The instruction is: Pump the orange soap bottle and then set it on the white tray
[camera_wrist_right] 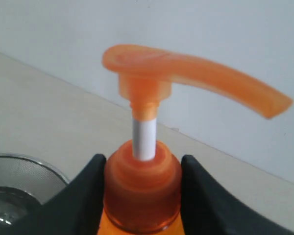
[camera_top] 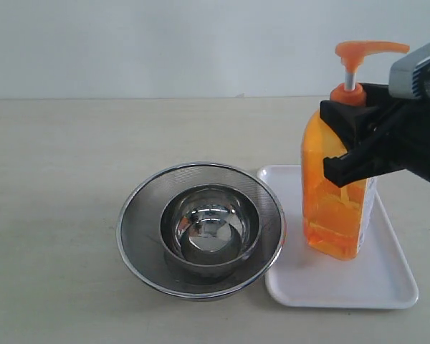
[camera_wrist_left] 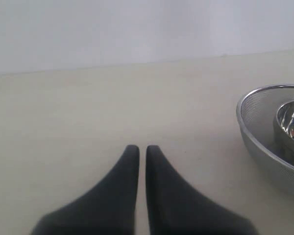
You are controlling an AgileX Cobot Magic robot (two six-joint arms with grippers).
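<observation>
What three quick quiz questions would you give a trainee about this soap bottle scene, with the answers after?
1. True or false: the left pincer is shut on the orange soap bottle.
2. What sits inside the mesh strainer? A) steel bowl; B) sponge; C) pump head.
3. Fill the blank: the right pincer holds the bottle by its neck, over the ____.
Key: 1 false, it is shut on nothing; 2 A; 3 white tray.
</observation>
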